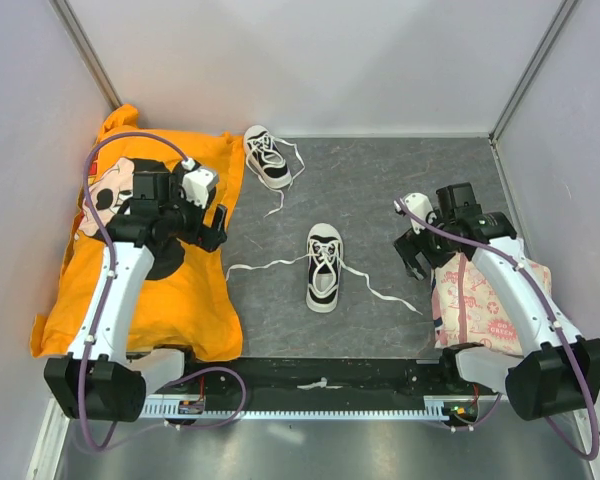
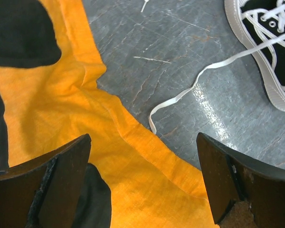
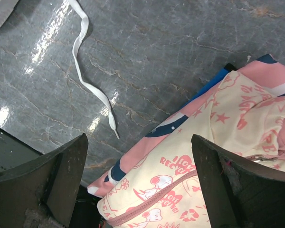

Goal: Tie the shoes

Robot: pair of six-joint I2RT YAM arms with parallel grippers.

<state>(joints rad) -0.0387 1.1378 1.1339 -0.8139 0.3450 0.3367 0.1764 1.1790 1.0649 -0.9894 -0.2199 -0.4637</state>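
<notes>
1. Overhead, 2 small black shoes with white toe caps lay on a grey table [image 1: 400,180], well apart from each other.
2. The near shoe [image 1: 323,268] sat at the middle of the table, between the 2 arms, with its toe pointing away from the arm bases.
3. Its laces were untied. The left lace [image 2: 190,90] trailed out toward an orange cloth [image 1: 170,300], and the right lace [image 3: 85,71] trailed toward a pink patterned pouch [image 1: 485,310].
4. The far shoe [image 1: 267,156] lay near the back wall, just beside the orange cloth's upper corner, with loose laces spilling around it.
5. The orange cloth, printed with black shapes, covered the left side of the table. The pouch, which had a zip, lay at the right side under the right arm.
6. The left gripper [image 1: 213,226] hovered over the right edge of the orange cloth. Its fingers were spread wide and held nothing. In the left wrist view, the tip of the left lace lay on bare table between the fingers, close to the cloth's edge.
7. The right gripper [image 1: 417,262] hung over the pouch's edge and the bare table beside it. Its fingers were also spread apart and empty, and the end of the right lace lay just beside the pouch.
</notes>
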